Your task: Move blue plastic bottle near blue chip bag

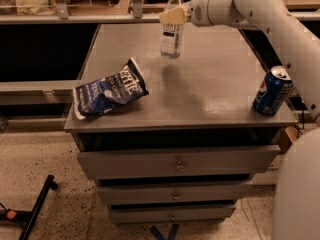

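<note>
The white robot arm (260, 6) reaches in from the right, and its tan two-finger gripper (173, 17) hangs over the far part of a grey metal drawer cabinet (220, 59). The gripper is clamped on the upper part of the blue plastic bottle (171, 39), a small clear one with a white cap and a dark blue-and-white label. The bottle hangs upright just below the gripper and seems lifted off the cabinet top, with its shadow below it. The blue chip bag (107, 91), dark navy wrinkled foil with white lettering, lies well below and to the left of the gripper, at the cabinet's near left corner. A blue soda can (272, 90) stands upright far to the gripper's lower right, at the cabinet's near right edge.
</note>
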### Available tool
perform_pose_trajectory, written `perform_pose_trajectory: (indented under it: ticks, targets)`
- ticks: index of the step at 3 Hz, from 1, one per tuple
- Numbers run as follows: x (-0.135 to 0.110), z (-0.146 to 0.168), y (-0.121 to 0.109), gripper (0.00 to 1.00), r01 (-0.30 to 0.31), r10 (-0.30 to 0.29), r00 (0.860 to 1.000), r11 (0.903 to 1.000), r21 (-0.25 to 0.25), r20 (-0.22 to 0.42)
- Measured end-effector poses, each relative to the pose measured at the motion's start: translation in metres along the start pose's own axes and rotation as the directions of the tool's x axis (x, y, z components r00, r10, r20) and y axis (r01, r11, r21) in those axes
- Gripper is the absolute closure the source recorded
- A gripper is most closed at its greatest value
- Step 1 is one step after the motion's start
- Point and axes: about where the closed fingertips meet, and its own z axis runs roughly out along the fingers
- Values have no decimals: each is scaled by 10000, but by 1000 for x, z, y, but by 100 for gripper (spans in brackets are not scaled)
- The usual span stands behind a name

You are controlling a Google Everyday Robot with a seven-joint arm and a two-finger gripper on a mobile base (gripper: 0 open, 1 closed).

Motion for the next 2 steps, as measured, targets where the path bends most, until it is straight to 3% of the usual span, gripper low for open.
perform_pose_trajectory:
  ticks: [1,2]
  targets:
    - [10,9,46,100,146,-113,9995,9926,-1205,283]
    - [13,22,84,100,749,-622,9960,9735,-2160,647]
